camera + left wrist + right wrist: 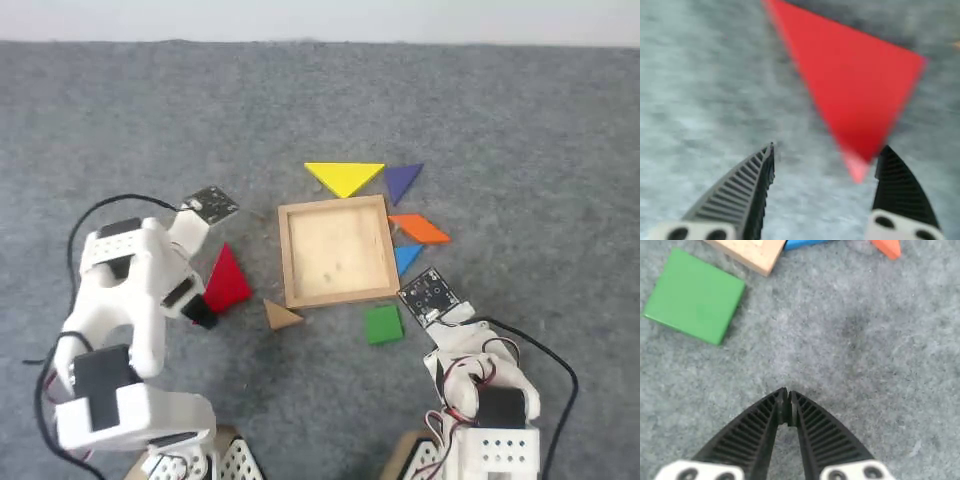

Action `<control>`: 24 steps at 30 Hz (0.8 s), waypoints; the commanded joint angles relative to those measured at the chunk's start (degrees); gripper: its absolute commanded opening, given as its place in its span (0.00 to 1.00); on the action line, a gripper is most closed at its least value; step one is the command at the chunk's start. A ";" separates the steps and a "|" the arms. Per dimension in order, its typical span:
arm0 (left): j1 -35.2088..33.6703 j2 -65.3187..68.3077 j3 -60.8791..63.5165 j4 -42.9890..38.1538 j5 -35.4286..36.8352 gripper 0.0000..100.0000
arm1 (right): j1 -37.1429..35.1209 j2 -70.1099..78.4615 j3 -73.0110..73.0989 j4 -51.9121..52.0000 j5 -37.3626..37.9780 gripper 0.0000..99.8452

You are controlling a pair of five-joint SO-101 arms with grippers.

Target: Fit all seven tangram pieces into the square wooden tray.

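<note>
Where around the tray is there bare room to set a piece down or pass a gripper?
Free: inside the tray, the carpet beyond the yellow triangle, and the strip between the tan triangle and green square. Crowded: the tray's right edge, lined by purple triangle, orange parallelogram and blue triangle.

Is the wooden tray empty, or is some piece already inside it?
Empty. In the high view the tray shows bare wood inside, with no piece in it.

Grey carpet-like table top [520,130]. Lying on it: square wooden tray [286,262]; large yellow triangle [344,176] and purple triangle [403,180] at its far edge; orange parallelogram [420,229] and blue triangle [406,258] right; green square [384,324] and tan wooden triangle [281,315] near side; large red triangle [226,280] left.
</note>
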 commanded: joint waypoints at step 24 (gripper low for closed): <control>-3.16 -2.73 -3.56 -16.53 27.60 0.32 | -0.31 -0.48 0.97 0.75 0.70 0.01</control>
